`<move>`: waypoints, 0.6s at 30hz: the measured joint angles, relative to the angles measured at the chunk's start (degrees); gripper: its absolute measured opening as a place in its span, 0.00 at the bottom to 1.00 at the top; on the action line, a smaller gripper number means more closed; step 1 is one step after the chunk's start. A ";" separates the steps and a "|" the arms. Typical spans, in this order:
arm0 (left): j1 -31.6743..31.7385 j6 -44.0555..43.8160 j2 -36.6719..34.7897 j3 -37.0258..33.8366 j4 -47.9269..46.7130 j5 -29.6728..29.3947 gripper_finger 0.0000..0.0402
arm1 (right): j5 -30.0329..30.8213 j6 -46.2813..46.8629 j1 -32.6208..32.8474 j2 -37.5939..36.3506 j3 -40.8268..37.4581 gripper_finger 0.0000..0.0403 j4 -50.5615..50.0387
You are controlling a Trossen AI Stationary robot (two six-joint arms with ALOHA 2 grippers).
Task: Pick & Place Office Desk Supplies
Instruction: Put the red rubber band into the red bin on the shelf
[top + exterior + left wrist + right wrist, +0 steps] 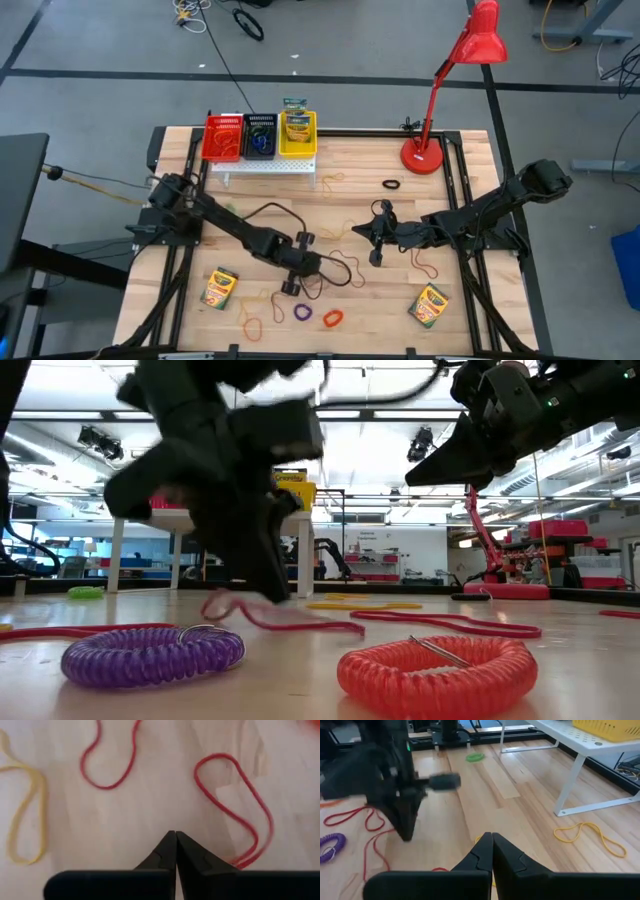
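My left gripper (293,277) is shut and low over the table's near middle, among thin red rubber bands (340,268). In the left wrist view one red band (235,810) lies beside the shut fingertips (175,837), and its end (241,861) runs under a finger's side. My right gripper (376,245) is shut and hangs above the table (425,470), to the right of centre. Crayon boxes lie flat at near left (219,287) and near right (429,305). A purple coil (150,655) and an orange coil (435,670) lie near the front edge. My left gripper comes down from above with shut fingers beside the looped end of a red rubber band (241,861). The finger hides that end, so I cannot tell whether it touches the band. The band lies slack on the wood.
A white perforated stand (265,168) at the far edge carries red (224,137), dark (260,135) and yellow (297,135) bins. The red lamp's base (424,155) sits far right, with a black loop (391,185) nearby. Yellow bands (590,836) and a green coil (475,756) lie loose.
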 joint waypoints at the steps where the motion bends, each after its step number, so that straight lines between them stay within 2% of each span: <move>1: 0.06 0.17 -1.00 0.04 -1.02 -0.82 0.01 | 0.00 0.00 0.00 0.00 0.00 0.01 0.00; 10: -0.02 -1.55 -16.99 0.13 -8.86 -8.77 0.01 | 0.00 0.00 0.00 -0.02 0.00 0.01 -0.04; 18: -1.03 -7.27 -33.22 0.13 -17.57 -19.84 0.01 | 0.00 0.00 0.00 -0.02 0.00 0.01 -0.05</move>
